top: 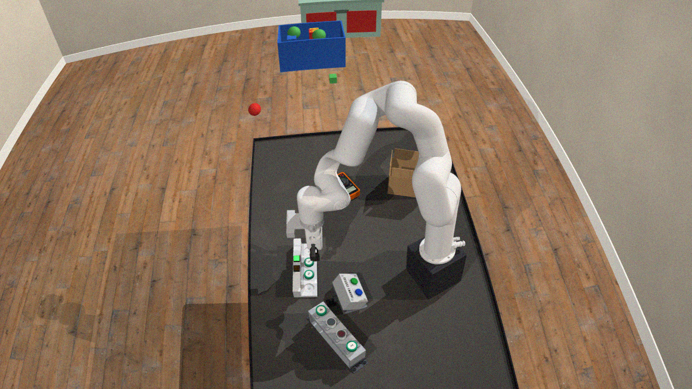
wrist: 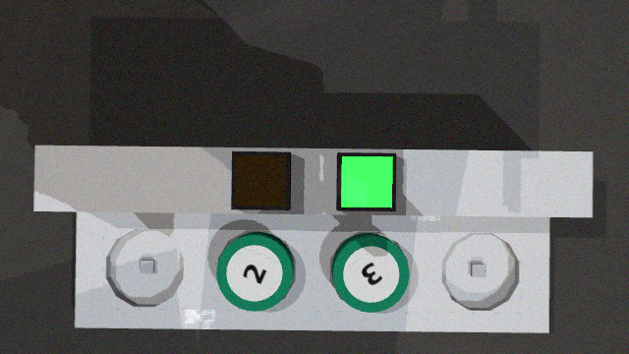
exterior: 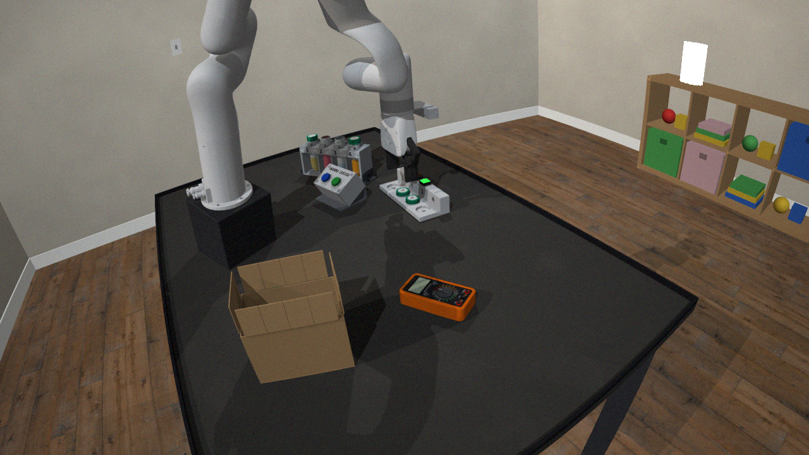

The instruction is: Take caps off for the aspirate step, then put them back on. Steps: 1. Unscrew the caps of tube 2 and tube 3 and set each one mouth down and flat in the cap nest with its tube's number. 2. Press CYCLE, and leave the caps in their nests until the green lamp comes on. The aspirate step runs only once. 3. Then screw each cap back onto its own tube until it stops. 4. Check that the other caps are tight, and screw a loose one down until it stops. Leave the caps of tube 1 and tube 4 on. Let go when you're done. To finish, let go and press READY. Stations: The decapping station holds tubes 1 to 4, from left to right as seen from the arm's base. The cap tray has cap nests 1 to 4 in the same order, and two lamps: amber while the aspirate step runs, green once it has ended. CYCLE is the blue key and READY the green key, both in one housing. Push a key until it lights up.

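Observation:
My gripper (top: 313, 252) is open and empty. It hovers just above the white cap tray (top: 304, 270), and its fingers do not show in the wrist view. Cap 2 (wrist: 255, 271) and cap 3 (wrist: 371, 272) lie flat in the two middle nests, numbers up. The outer nests (wrist: 144, 266) (wrist: 480, 270) are empty. The green lamp (wrist: 366, 181) is lit and the amber lamp (wrist: 260, 180) is dark. On the decapping station (top: 337, 333) the two end tubes are capped (top: 320, 309) (top: 351, 346) and the two middle tubes are open (top: 331, 321) (top: 341, 333).
The key housing (top: 350, 292), with a green key (top: 354, 280) and a blue key (top: 358, 292), stands between the tray and the arm's base. A cardboard box (exterior: 288, 314) and an orange multimeter (exterior: 437, 296) lie farther off on the table.

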You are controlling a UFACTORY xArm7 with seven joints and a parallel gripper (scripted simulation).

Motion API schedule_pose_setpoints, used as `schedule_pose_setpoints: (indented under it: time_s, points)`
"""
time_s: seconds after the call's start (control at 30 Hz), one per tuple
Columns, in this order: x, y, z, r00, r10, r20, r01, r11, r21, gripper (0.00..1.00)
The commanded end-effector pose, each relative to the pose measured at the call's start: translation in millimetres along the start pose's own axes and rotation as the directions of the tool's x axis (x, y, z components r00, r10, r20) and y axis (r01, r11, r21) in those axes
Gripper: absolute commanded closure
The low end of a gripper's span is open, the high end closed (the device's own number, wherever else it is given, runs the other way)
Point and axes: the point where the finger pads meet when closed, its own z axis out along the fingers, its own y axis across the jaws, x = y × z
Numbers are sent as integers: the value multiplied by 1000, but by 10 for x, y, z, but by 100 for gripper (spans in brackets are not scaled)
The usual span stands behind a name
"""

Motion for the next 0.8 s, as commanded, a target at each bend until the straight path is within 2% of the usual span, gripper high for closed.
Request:
schedule_pose_setpoints:
  time_s: [0.0, 0.33, 0.37, 0.77]
  points:
    - [16, 1, -11, 1000, 0, -4, 0, 1000, 0, 0]
    - [16, 1, -11, 1000, 0, -4, 0, 1000, 0, 0]
    - [39, -50, -73, 1000, 0, -4, 0, 1000, 0, 54]
    - [280, -585, -727, 1000, 0, -4, 0, 1000, 0, 54]
